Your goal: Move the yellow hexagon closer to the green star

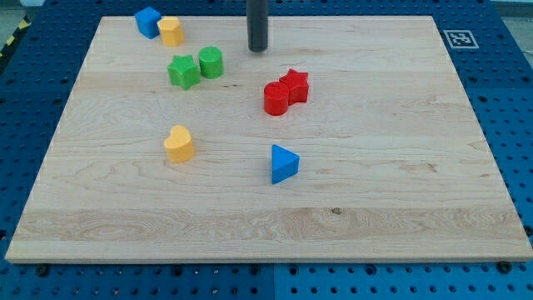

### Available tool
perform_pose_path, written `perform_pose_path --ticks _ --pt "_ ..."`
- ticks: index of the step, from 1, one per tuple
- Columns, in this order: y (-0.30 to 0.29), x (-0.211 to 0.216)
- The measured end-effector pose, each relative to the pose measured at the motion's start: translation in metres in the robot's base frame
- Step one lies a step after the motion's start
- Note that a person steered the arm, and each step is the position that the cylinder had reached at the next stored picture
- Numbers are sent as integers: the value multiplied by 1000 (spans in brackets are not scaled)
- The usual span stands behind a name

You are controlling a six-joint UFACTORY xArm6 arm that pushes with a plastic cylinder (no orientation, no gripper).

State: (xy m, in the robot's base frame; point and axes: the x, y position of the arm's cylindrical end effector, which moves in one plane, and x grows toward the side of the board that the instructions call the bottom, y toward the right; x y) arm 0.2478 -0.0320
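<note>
Camera view: my tip [257,49] rests near the wooden board's [400,192] top edge, touching no block.
The yellow hexagon block [171,31] sits top left against a blue cube block [148,22]; the green star block [183,72] lies just below, touching a green cylinder block [211,62]. The rod has no fingers.

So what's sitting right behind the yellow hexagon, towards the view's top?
A blue block sits touching the yellow hexagon at its upper-left side; part of its lower right side is hidden by the hexagon. My tip is off to the view's right, apart.
</note>
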Motion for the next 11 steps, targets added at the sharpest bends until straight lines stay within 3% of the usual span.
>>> perform_pose_path --ticks 1,4,8,11 --pt "-33 -24" --pt "-159 -35" --pt "-173 -39" --pt "-163 22"
